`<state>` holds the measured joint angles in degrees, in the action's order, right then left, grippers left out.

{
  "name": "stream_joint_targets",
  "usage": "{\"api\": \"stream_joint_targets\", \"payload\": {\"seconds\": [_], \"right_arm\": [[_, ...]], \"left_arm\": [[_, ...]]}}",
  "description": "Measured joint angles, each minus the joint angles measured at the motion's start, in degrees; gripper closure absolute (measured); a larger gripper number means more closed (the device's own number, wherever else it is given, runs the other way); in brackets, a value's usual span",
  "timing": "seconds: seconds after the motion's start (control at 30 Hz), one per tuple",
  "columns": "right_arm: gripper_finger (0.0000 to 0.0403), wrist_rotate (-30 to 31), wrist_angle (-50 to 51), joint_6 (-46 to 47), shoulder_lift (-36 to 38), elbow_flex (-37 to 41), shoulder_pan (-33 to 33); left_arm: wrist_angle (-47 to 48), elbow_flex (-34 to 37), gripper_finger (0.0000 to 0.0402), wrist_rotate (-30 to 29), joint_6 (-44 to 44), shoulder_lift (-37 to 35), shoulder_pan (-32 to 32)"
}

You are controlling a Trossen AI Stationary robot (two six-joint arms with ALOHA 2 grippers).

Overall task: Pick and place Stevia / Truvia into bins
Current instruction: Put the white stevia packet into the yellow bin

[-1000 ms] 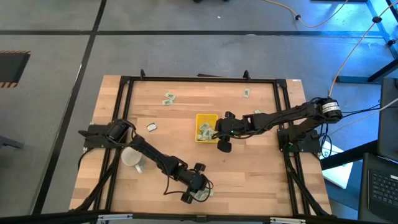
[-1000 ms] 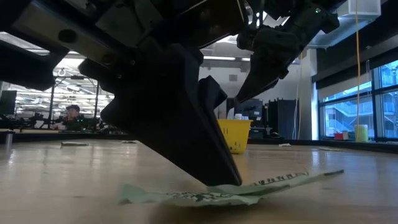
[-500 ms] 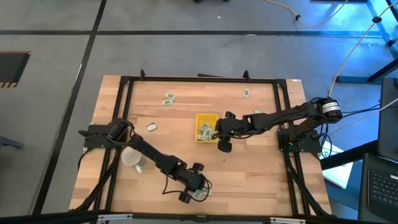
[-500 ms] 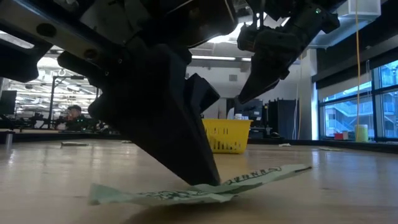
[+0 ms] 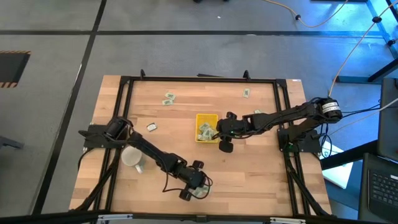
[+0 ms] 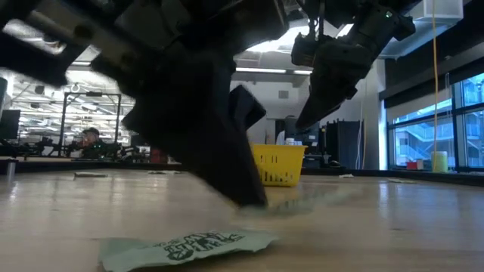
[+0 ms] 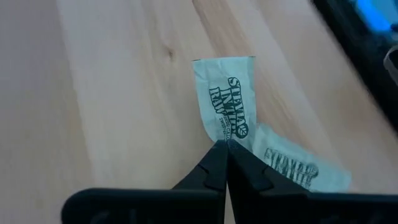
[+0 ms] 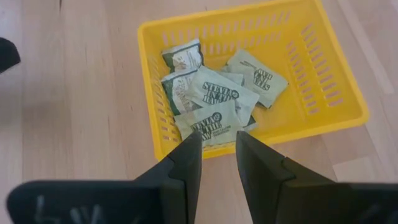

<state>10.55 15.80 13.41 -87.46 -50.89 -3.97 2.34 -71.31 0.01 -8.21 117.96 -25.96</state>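
Pale wood runs the whole tabletop [image 5: 249, 174], and at its left you have a white mug [image 5: 132, 158] standing beside the left arm. Just right of that, near the front edge, your left end effector [image 7: 225, 163] has its fingers pressed together on the edge of a small, flat, pale green paper Stevia packet [image 7: 222, 102] with dark green print. A second packet [image 7: 298, 168] lies just beside it and partly beneath it. In the low view one packet [image 6: 185, 247] lies flat on the wood under the raised dark fingers, so only one appears to be pinched.

These packets are very light, thin and limp. They will flex and flutter, and a grip on a bare corner could slip or tear the paper. Take hold along a short edge with a good bite, and watch that the neighbouring packet does not cling and ride along.

Further back, loose packets [image 5: 168, 99] rest on the wood, two of them close together. At the middle stands the shallow bright yellow plastic tray [image 8: 323, 74], already holding several packets [image 8: 214, 96]. Your right end effector [image 8: 217, 152] hovers just beside the tray's near wall with its fingers apart and nothing between them.
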Motion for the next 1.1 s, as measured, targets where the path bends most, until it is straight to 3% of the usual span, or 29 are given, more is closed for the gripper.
{"api": "stream_joint_targets", "payload": {"seconds": [0.4,0.7,0.83,1.1], "right_arm": [[0.03,0.02,1.53,0.12,0.0,0.0,-0.01],[0.03,0.09,7.71,4.59,0.94,0.04,-0.52],[0.03,-0.01,7.93,5.4,1.43,0.06,-1.77],[0.03,-0.03,8.42,8.65,1.51,0.05,-3.76]], "left_arm": [[9.66,-0.11,0.04,-0.8,0.51,-9.06,3.73],[17.23,-0.15,0.04,-10.95,-1.51,-17.63,11.65],[16.46,-0.17,0.0399,-13.41,-1.59,-18.11,16.19],[16.63,-0.26,0.0399,-12.47,-1.54,-14.6,22.71]]}}
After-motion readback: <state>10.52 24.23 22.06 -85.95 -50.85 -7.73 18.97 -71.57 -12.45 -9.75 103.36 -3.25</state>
